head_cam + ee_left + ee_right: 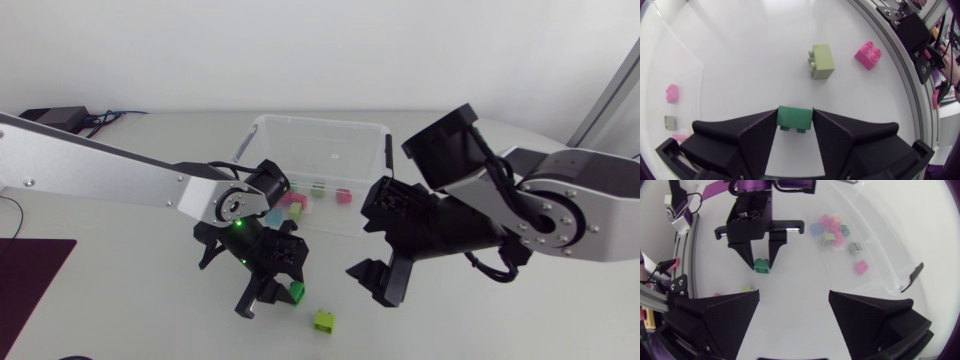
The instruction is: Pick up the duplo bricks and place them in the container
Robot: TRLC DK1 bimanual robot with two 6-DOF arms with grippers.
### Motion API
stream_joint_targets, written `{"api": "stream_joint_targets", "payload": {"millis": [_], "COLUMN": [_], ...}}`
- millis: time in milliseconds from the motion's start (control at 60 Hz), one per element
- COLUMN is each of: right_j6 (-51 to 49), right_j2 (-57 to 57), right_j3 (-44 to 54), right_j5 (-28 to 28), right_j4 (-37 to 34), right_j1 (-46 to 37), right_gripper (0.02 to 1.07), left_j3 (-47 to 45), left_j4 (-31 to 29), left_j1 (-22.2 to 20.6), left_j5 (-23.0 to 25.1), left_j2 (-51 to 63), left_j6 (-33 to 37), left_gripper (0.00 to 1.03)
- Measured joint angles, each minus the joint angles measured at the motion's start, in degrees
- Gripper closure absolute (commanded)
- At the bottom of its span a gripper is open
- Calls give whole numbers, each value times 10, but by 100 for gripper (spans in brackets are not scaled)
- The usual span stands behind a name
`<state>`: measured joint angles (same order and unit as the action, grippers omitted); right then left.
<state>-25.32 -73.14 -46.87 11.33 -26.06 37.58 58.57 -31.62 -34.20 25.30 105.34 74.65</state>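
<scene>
The left gripper is clamped on the green brick, the container near behind its wrist; the right gripper hangs spread, empty.

A white, matte table is seen across most of the head view. It is lit evenly, so that only soft, faint shadows are cast on it. Behind its far edge a plain pale wall is shown. At the far left corner 1 black box is set, with dark cables trailing beside it. At the near left 1 dark maroon mat is laid flat. 1 silver post is seen slanting at the far right. In the left wrist view the table's curved edge is bordered by a grey rim.
</scene>
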Motion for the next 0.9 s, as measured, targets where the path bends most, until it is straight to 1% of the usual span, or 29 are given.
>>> {"api": "stream_joint_targets", "payload": {"millis": [100, 233, 433, 500, 567, 650, 750, 817, 867, 883, 900], "right_j6": [-12, -20, -2, 11, 24, 44, 61, 65, 69, 69, 69], "right_j2": [-26, -57, -116, -124, -127, -137, -168, -200, -217, -224, -228], "right_j3": [1, 2, 2, 1, -3, -15, -33, -42, -45, -46, -46], "right_j5": [20, 24, 24, 24, 23, 8, -19, -32, -36, -37, -37], "right_j4": [-9, -12, -28, -40, -44, -50, -53, -54, -54, -55, -55], "right_j1": [2, 10, 34, 47, 64, 93, 125, 138, 141, 141, 141], "right_gripper": [7, 7, 8, 12, 12, 13, 13, 18, 26, 30, 31], "left_j3": [-3, -26, -46, -46, -46, -45, -36, -24, -20, -19, -19], "left_j4": [1, 0, -9, -11, -11, -11, -10, 15, 49, 69, 76], "left_j1": [3, 8, 8, 11, 18, 30, 49, 68, 81, 87, 89], "left_j5": [2, 2, 2, 2, 2, 2, 5, 15, 17, 17, 17], "left_j2": [-3, -38, -144, -187, -238, -288, -315, -319, -319, -319, -319], "left_j6": [-1, -6, -28, -42, -61, -87, -115, -144, -165, -179, -184], "left_gripper": [79, 81, 82, 82, 82, 82, 82, 82, 82, 82, 82]}}
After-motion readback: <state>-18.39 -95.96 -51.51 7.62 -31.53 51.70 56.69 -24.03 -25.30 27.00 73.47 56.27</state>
